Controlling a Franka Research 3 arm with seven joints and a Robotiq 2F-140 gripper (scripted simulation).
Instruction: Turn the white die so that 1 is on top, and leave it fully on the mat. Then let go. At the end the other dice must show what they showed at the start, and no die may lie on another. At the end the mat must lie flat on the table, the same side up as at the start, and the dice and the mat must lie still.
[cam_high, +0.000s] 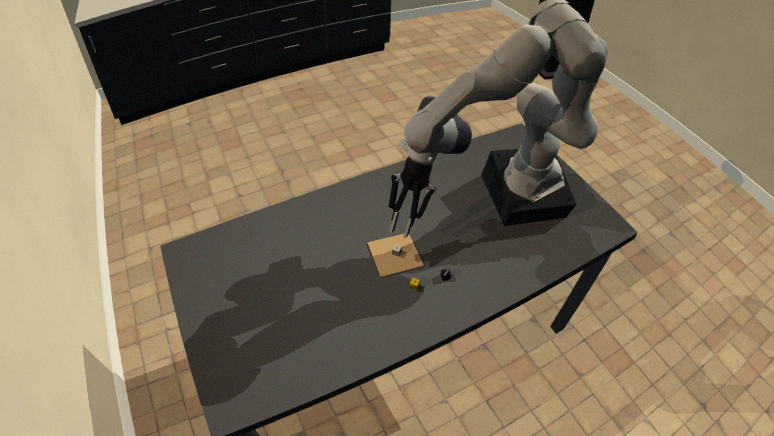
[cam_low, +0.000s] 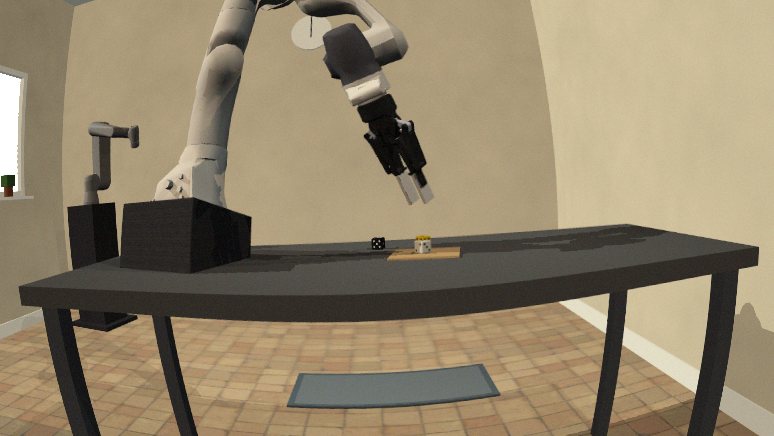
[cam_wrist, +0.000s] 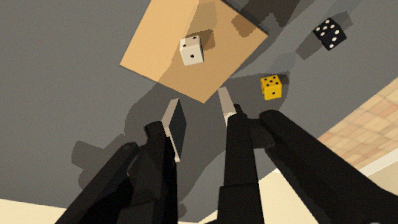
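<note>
From where I'm standing at the front edge of the dark table, the first thing in line is the tan mat, lying flat on the tabletop. The white die sits on it, fully inside its edges and away from the border. From above, the white die sits a little toward the mat's far side, and the wrist camera catches two of its faces, one with a single pip and one with two, though I can't tell which of them is the top.

Up over the mat hangs the gripper, tilted, fingertips pointing down and well above the table. The jaws stand narrow, only a slim gap between the pads, and there's nothing in that gap; it carries nothing. In the overhead view the gripper hovers over the mat's back corner, short of the die. The wrist view looks down between the black fingers at the mat below.

Past the mat, off on the bare table, there's the yellow die just beside the mat's edge, and the black die a bit further along, apart from it. No die touches another. Behind the white die I can just see the yellow one's top peeking over.

To the left the arm's black pedestal sits on the table, and a beige wall closes it off.
</note>
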